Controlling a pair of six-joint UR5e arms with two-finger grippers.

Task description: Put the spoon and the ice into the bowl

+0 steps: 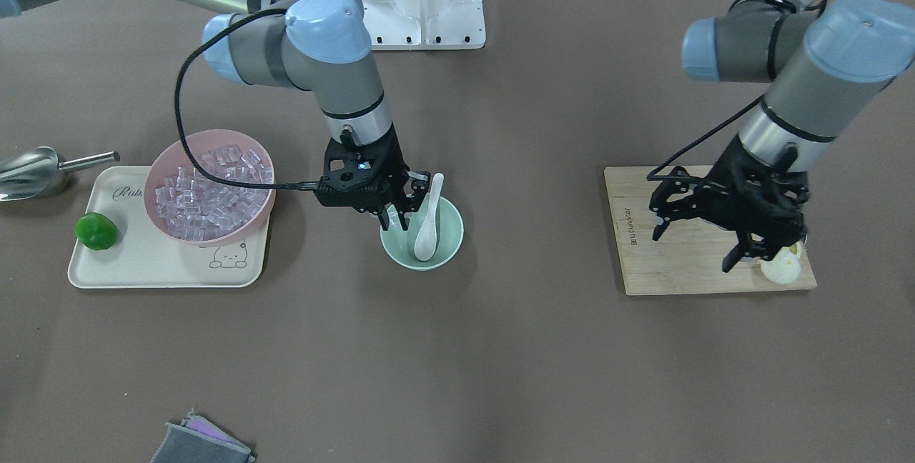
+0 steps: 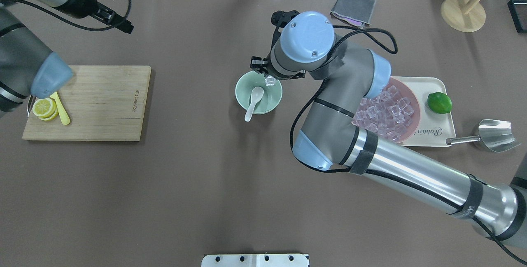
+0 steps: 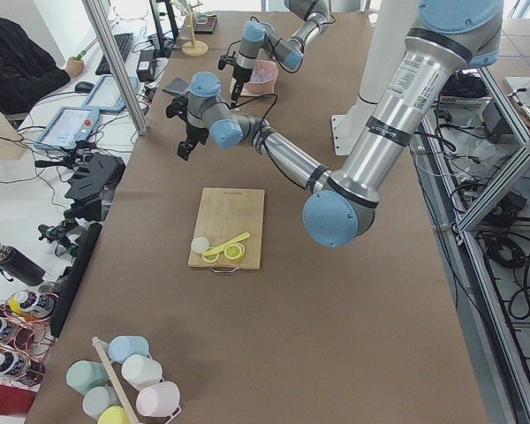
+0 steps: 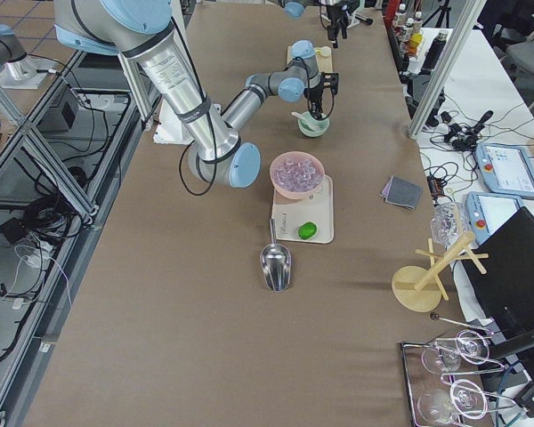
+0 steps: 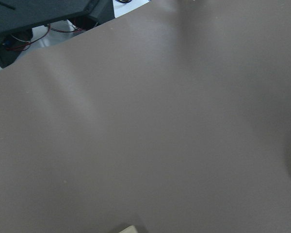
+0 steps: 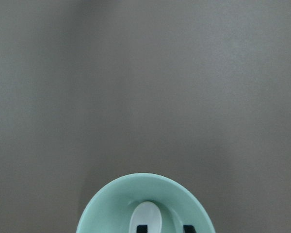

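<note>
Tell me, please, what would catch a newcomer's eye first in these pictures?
Most striking is the right gripper poised over the mint-green bowl at mid-table, an ice cube in its grip and the white spoon already lying inside. Beside it, a pink bowl heaped with clear cubes sits on a cream tray; lemon slices lie on the cutting board.

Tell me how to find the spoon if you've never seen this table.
Look mid-table, between the wooden board and the tray, for the small green bowl. The spoon lies in it, scoop inside and handle over the rim. It is short, white plastic, unlike the yellow utensil on the board or the metal scoop by the tray.
</note>
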